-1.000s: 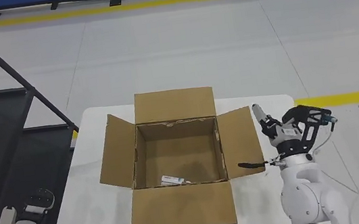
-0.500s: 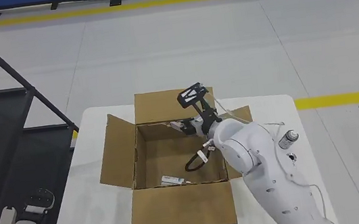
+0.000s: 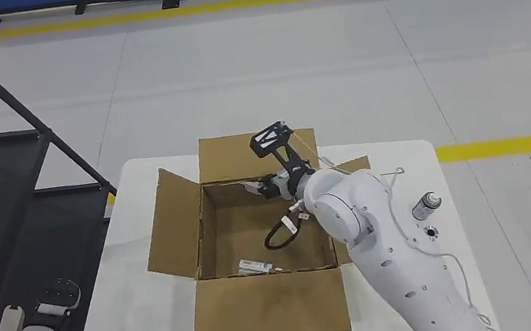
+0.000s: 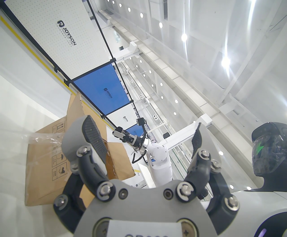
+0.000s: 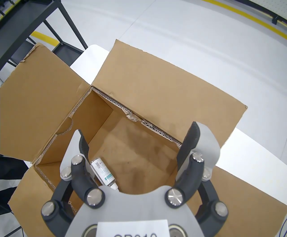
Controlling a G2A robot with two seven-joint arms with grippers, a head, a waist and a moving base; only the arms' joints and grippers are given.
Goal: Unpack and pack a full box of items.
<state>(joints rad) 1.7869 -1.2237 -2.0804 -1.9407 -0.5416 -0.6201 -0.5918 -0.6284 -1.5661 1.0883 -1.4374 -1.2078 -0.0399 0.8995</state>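
Observation:
An open cardboard box (image 3: 249, 155) stands on the white table (image 3: 140, 283), all flaps folded out. One small white bottle (image 3: 256, 266) lies on the box floor near the front wall, also seen from the right wrist as the bottle (image 5: 103, 172). My right gripper (image 3: 262, 186) hangs open above the box's back edge, with nothing between its fingers (image 5: 192, 137). My left gripper (image 4: 143, 134) is open and empty, low beside the table and pointing up past the box (image 4: 44, 161).
A grey can (image 3: 424, 206) stands upright on the table to the right of the box. A black metal rack (image 3: 5, 180) stands left of the table. Clear plastic film (image 4: 33, 137) hangs near the box's side.
The right arm swung from the table's right side to above the back of the box, open. The grey can it held stays standing on the table at the right.

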